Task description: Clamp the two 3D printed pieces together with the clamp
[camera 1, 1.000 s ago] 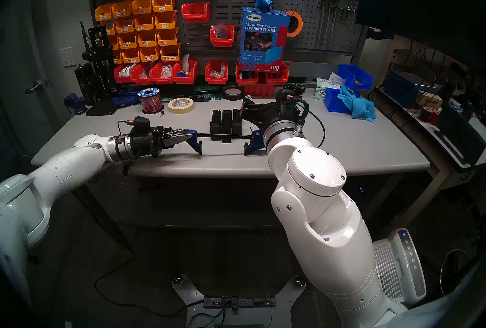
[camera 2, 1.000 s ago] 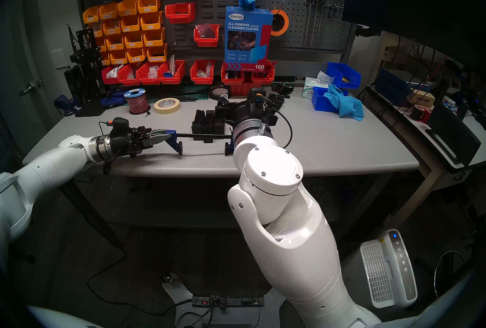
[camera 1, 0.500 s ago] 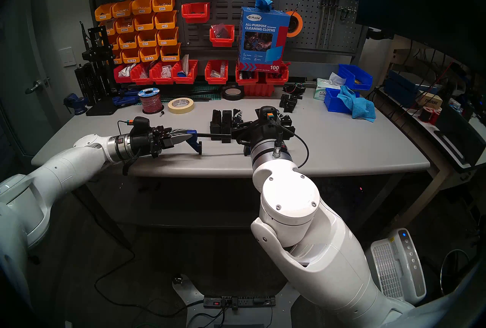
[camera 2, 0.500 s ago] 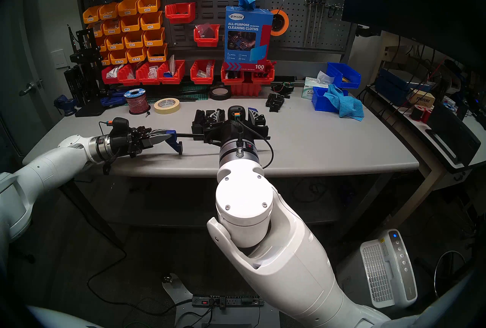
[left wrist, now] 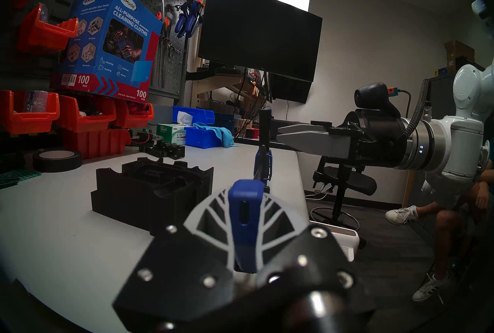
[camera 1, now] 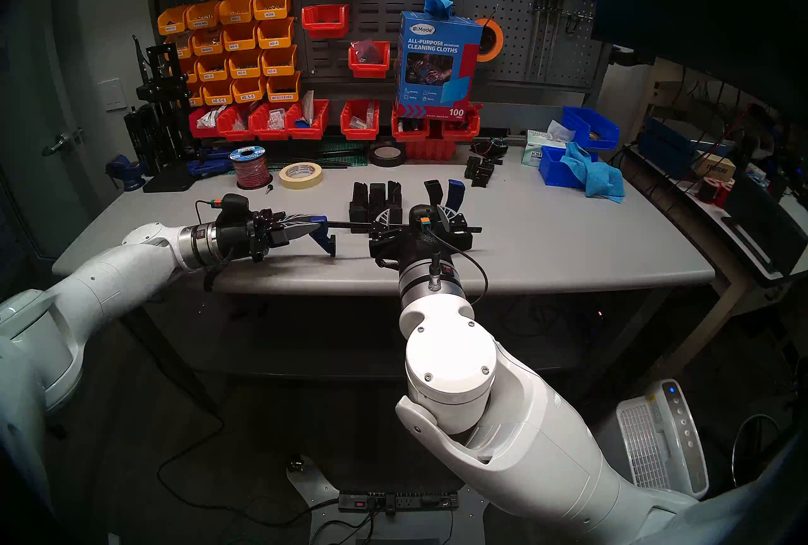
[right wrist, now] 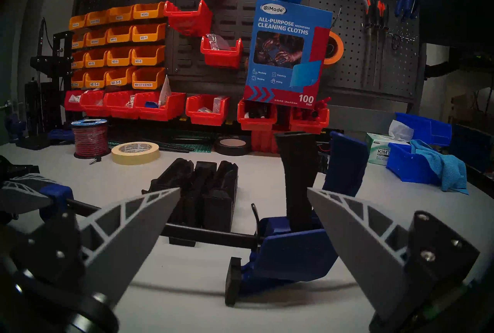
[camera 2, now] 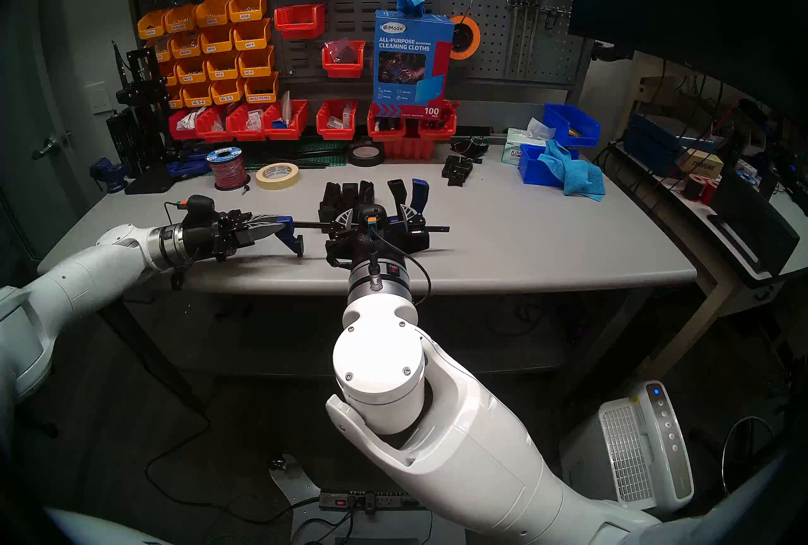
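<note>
Blue plastic and black steel span the middle of the grey bench (camera 1: 568, 242), where the clamp (right wrist: 288, 247) lies with its thin bar running left to right in front of the two 3D printed pieces (camera 1: 376, 203). The left hand (camera 1: 306, 227), fingers pressed together, pinches the clamp's blue fixed end, apparently to keep the bar level and steady. The right hand (right wrist: 243, 204) hovers with its fingers spread wide, the upright black trigger and blue handle at the sliding head standing beyond the right finger; it touches nothing, and seems to be lining up to squeeze that trigger.

The matte black pieces stand side by side just behind the bar, upright with notched tops, not between the padded jaws, which point toward the robot and rest on the bench. The clamp would likely need turning or shifting before any squeeze could bite on them.

Around the work, a roll of masking tape (camera 1: 301, 175), a red wire spool (camera 1: 250, 168) and a black tape roll (camera 1: 387, 155) sit well behind. A heap of smaller black parts (camera 1: 480, 170) lies further back right, near blue bins (camera 1: 555, 168) draped with a cloth. None of it blocks either arm.
</note>
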### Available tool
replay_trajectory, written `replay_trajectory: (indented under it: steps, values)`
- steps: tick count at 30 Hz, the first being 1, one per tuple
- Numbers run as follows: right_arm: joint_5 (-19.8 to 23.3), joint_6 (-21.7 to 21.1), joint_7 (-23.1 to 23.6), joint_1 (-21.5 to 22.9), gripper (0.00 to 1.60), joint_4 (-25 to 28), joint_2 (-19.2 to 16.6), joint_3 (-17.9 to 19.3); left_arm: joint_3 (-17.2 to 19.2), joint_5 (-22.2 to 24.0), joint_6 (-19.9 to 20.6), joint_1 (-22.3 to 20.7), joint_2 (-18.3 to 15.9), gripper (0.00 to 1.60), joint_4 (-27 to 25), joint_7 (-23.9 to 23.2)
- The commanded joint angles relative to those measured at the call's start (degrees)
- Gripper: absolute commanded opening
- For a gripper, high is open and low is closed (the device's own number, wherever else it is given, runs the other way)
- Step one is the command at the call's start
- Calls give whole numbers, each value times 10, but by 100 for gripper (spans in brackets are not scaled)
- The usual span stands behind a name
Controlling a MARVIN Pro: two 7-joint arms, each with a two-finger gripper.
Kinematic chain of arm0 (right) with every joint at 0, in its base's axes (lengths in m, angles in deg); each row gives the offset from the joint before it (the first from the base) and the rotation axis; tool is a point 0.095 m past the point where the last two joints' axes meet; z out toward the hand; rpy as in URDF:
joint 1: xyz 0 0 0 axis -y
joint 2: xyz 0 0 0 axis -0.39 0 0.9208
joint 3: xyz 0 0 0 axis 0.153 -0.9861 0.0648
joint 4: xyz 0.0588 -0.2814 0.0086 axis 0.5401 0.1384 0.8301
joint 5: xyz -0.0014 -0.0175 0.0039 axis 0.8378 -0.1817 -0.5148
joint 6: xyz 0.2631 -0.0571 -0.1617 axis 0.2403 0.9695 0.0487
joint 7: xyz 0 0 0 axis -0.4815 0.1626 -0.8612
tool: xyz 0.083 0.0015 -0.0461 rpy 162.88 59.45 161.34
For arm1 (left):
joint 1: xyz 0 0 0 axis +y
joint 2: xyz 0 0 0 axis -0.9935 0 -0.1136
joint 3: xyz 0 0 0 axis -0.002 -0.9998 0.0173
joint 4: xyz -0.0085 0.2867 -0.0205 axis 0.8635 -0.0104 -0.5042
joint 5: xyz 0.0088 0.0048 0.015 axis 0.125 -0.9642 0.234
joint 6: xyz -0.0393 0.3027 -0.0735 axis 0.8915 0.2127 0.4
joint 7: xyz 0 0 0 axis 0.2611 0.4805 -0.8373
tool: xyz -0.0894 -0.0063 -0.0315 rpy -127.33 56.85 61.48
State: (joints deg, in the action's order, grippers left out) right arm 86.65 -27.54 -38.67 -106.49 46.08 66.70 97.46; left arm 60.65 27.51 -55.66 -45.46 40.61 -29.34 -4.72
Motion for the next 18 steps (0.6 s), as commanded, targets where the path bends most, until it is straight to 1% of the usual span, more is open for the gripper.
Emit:
replay_trajectory:
  steps: [1, 4, 6, 7, 10, 18]
  values:
    - [1, 14, -49, 32, 160, -2, 1, -18, 3, 7, 1, -10, 0, 0, 1, 0]
    - [8, 20, -70, 39, 160, -3, -3, -30, 3, 7, 1, -10, 0, 0, 1, 0]
    - [11, 20, -75, 41, 160, -3, -4, -33, 3, 7, 1, -10, 0, 0, 1, 0]
    - [18, 25, -89, 47, 160, -4, -8, -41, 3, 8, 0, -10, 0, 0, 1, 0]
    - [28, 30, -107, 55, 160, -3, -13, -52, 3, 8, 0, -10, 0, 0, 1, 0]
    - [51, 40, -156, 81, 160, -8, -16, -81, 3, 8, 0, -10, 0, 0, 1, 0]
